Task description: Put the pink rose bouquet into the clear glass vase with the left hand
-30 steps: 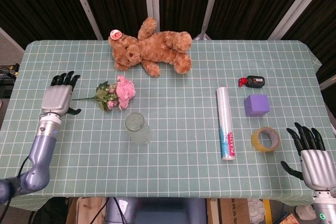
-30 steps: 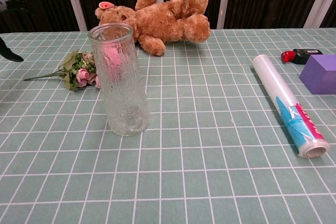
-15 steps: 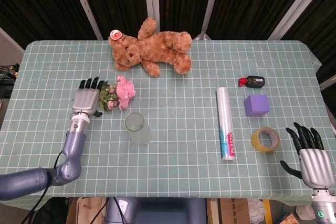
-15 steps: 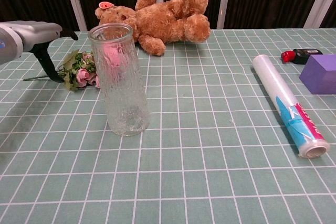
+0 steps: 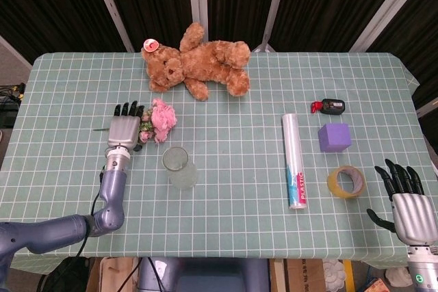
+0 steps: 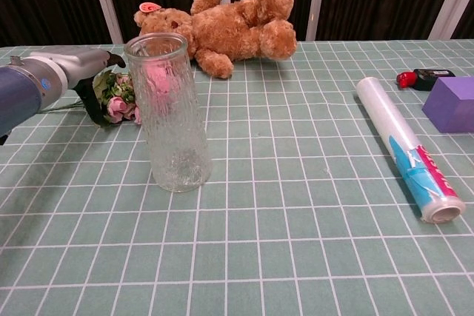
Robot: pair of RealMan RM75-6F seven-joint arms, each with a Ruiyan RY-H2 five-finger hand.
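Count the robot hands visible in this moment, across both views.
2. The left hand is over the pink rose bouquet at the table's left; the right hand hovers open near the front right corner.

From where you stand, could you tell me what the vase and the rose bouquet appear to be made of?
Vase: looks like clear glass with a crackled, frosted texture; the pink blooms show through it. Rose bouquet: probably artificial, fabric or plastic, judging by the uniform matte petals and leaves, though that is uncertain.
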